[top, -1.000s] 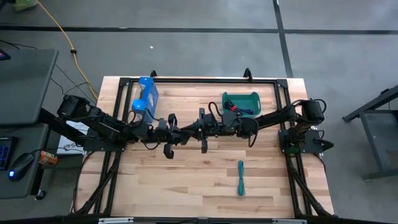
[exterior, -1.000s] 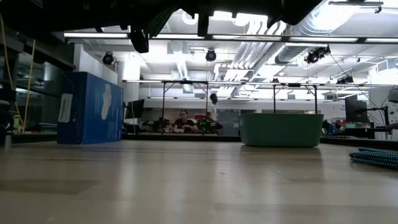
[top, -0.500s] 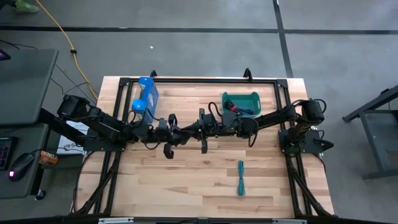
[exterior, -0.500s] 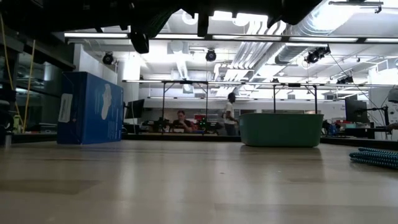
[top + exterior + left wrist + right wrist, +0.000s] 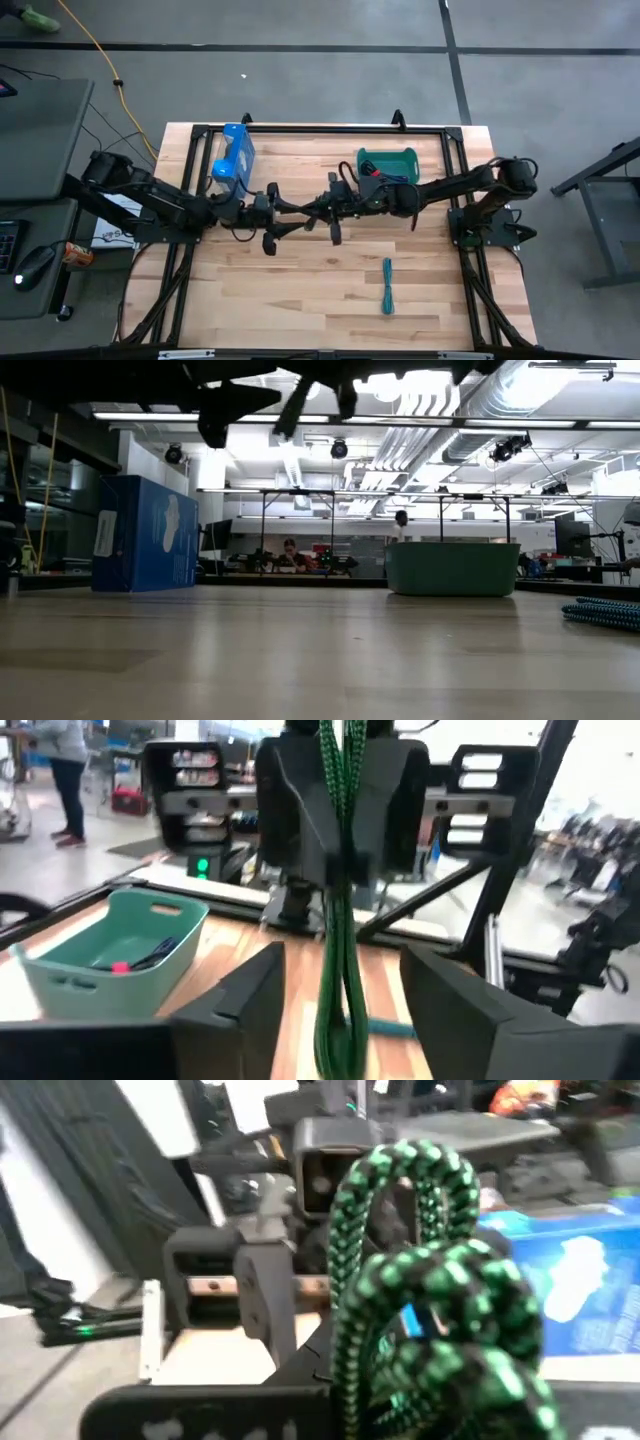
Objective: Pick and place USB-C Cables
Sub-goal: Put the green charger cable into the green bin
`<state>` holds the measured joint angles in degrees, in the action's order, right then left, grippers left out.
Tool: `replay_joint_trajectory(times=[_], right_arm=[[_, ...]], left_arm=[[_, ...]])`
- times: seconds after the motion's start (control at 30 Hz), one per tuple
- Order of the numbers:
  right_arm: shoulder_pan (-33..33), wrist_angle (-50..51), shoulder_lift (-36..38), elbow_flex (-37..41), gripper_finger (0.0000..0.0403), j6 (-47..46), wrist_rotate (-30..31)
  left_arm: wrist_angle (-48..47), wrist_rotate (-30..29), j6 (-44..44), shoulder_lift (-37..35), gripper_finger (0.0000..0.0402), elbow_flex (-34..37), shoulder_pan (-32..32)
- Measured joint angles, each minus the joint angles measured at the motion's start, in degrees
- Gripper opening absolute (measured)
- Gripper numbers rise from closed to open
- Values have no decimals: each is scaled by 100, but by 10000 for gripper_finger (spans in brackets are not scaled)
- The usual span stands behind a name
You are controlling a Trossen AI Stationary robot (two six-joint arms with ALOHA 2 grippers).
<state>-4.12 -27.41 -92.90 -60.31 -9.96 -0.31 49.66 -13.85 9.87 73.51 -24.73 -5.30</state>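
A green-and-black braided USB-C cable (image 5: 338,920) hangs over the middle of the table, and my right gripper (image 5: 340,830) is shut on it. My left gripper (image 5: 342,958) faces it, open, one finger on either side of the hanging cable without touching. In the high view the two grippers meet, left (image 5: 303,215) and right (image 5: 322,207). A teal cable (image 5: 387,285) lies on the table near the front. The teal bin (image 5: 388,168) at the back holds a red-and-black and a dark cable. My right gripper pinches the green cable bundle between its two fingers, several strands together (image 5: 338,870). The fingers lie level, coming from the table's right side, across the bundle. A loop (image 5: 400,1170) stands above the fingers. The rest hangs straight down, clear of the table.
A bright blue box (image 5: 234,152) stands at the back left. The black frame rail (image 5: 320,128) runs along the table's far edge. In the low view the bin (image 5: 452,568) and the box (image 5: 145,533) stand far back; people move in the room beyond.
My left gripper has opened and let go of the green cable, which now hangs from my right gripper alone. My right gripper has drawn a little toward the table's right edge. Both grippers have tipped up toward level.
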Motion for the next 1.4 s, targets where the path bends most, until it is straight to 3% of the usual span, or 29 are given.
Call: replay_joint_trajectory(times=[0.33,0.5,0.67,0.97,1.4], right_arm=[[-161,2361,745,8,6,209,1714],[-95,2605,1079,488,6,116,1994],[71,2344,1924,1361,6,-157,2020],[71,958,3363,2921,5,-52,1384],[72,910,3514,3032,5,-52,1381]], left_arm=[[-2894,-308,-6,-1834,203,-2,39],[-3914,-650,42,-2508,203,4,37],[-3935,-727,42,-2911,204,280,37],[-3263,-643,-107,-3059,204,527,37],[-3201,-611,-135,-3058,203,527,37]])
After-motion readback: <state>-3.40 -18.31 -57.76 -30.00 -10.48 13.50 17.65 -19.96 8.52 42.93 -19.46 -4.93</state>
